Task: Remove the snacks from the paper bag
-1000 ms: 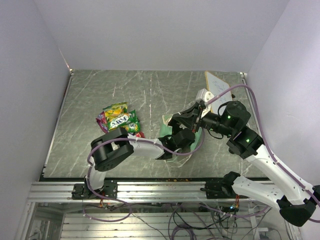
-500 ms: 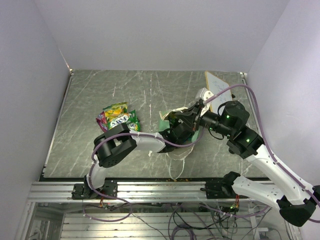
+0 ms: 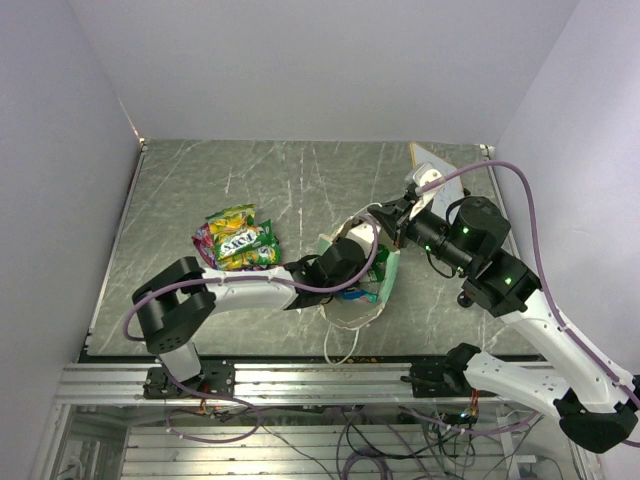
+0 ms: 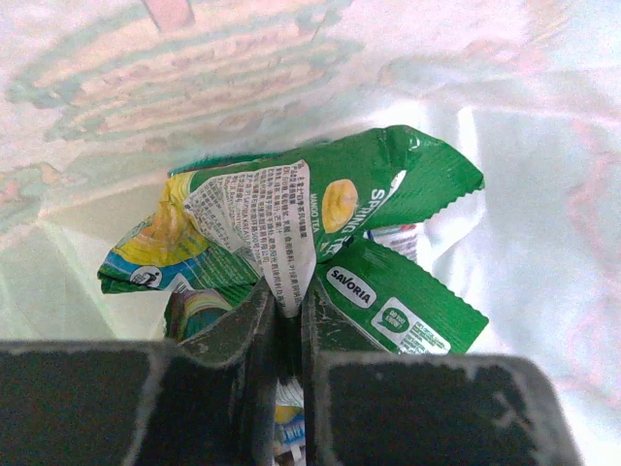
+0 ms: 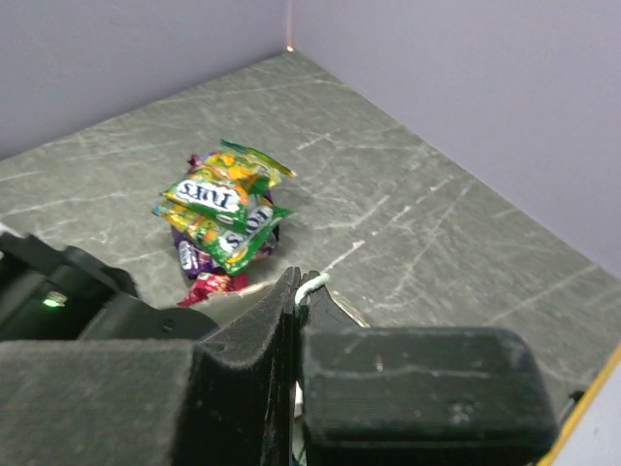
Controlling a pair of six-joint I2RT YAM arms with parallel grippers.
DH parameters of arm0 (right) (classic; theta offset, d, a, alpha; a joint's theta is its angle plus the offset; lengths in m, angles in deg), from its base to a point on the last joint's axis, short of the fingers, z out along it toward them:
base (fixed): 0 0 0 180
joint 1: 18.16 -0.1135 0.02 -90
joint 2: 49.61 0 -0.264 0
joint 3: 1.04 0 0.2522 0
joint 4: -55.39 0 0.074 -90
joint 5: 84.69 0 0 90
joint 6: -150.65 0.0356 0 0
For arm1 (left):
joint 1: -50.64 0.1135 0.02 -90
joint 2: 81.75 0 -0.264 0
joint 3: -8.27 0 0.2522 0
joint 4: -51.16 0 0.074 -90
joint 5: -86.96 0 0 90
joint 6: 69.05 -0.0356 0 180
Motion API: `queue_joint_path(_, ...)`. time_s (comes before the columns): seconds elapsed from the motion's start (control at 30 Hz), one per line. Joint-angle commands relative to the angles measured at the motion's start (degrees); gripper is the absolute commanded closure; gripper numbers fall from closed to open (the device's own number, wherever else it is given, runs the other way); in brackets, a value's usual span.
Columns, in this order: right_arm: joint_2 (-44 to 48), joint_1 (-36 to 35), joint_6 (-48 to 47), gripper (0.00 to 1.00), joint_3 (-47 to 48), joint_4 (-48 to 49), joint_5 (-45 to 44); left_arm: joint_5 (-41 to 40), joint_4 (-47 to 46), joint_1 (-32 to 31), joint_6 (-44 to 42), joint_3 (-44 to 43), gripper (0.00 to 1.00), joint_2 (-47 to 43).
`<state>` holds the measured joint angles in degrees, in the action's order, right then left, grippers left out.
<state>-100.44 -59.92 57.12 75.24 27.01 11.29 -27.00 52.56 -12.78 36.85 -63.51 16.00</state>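
The mint-green paper bag [image 3: 388, 278] lies open near the table's middle, its mouth facing up. My left gripper [image 3: 360, 272] reaches inside it. In the left wrist view this gripper [image 4: 288, 296] is shut on the white-backed fold of a green snack packet [image 4: 330, 199], with a second green packet [image 4: 412, 306] and more wrappers beneath, all against the bag's pale inner wall [image 4: 514, 146]. My right gripper [image 3: 398, 215] is shut on the bag's white string handle [image 5: 312, 283] and holds the bag's far edge up. A pile of snacks [image 3: 238, 240] lies on the table left of the bag.
A white whiteboard [image 3: 430, 168] lies at the back right, partly behind the right arm. The snack pile [image 5: 223, 209] shows beyond the right fingers, with the left arm's dark body [image 5: 78, 301] low on the left. Purple walls close in the dark marble table [image 3: 180, 190].
The left gripper has closed on the green packet inside the bag, and its elbow has swung left. The right gripper has pulled the handle up and back, opening the bag's mouth wider.
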Motion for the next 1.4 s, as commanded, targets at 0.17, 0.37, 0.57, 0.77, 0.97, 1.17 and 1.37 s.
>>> queue_joint_path(0.17, -0.50, -0.26, -1.46, 1.00, 3.07, 0.14, -7.52, 10.51, -2.27, -0.05, 1.81, 0.33, 0.93, -8.76)
queue_joint_path(0.37, -1.60, -0.25, -3.59, 1.00, 7.05, -1.25, -13.65, 12.17, 1.57, -0.09, -0.03, -2.36, 0.93, -11.32)
queue_joint_path(0.57, -3.74, -0.17, -7.64, 1.00, 9.47, -4.10, -20.43, 14.37, 4.55, -0.04, -1.61, -7.11, 0.93, -12.99)
queue_joint_path(0.77, -5.67, 0.08, -9.47, 1.00, 13.82, -5.34, -20.09, 18.05, 8.18, 0.11, -3.07, -12.82, 0.93, -10.68)
queue_joint_path(0.97, -8.97, 0.04, -7.56, 1.00, 18.72, -6.22, -11.12, 21.88, 10.76, 0.14, -3.30, -16.47, 0.93, -6.28)
queue_joint_path(1.17, -8.55, 0.10, -9.14, 1.00, 16.43, -7.86, -17.90, 21.62, 9.21, 0.63, -2.80, -19.14, 0.93, -9.91)
queue_joint_path(1.37, -5.68, 0.10, -6.29, 1.00, 12.55, -6.77, -17.04, 21.23, 7.42, 1.93, -3.56, -19.88, 0.93, -12.87)
